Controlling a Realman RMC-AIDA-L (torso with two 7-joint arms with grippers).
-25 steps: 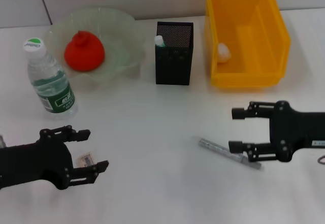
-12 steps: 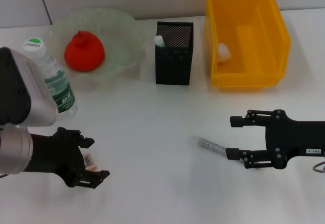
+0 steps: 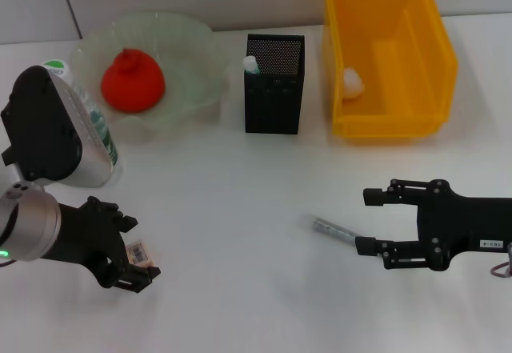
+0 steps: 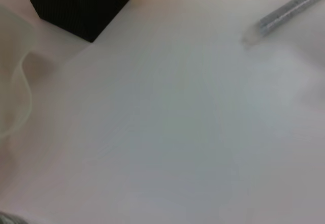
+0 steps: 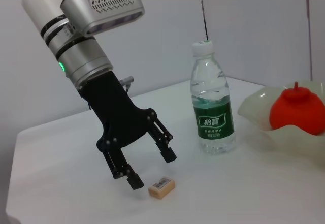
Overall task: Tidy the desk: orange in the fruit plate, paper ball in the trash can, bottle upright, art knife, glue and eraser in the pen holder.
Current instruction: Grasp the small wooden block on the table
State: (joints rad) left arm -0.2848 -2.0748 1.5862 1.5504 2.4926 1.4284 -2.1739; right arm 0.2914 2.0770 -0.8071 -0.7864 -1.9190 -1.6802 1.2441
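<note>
The left gripper (image 3: 132,250) hovers just above the desk (image 3: 240,201) with its fingers (image 5: 167,153) spread, the eraser (image 3: 139,253) lying between them, while the right gripper (image 3: 370,221) holds its fingers open higher above the desk.

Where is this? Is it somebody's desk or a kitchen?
Most likely a desk being tidied: a white tabletop with a black mesh pen holder, a grey glue stick, a small eraser and a yellow trash can.
</note>
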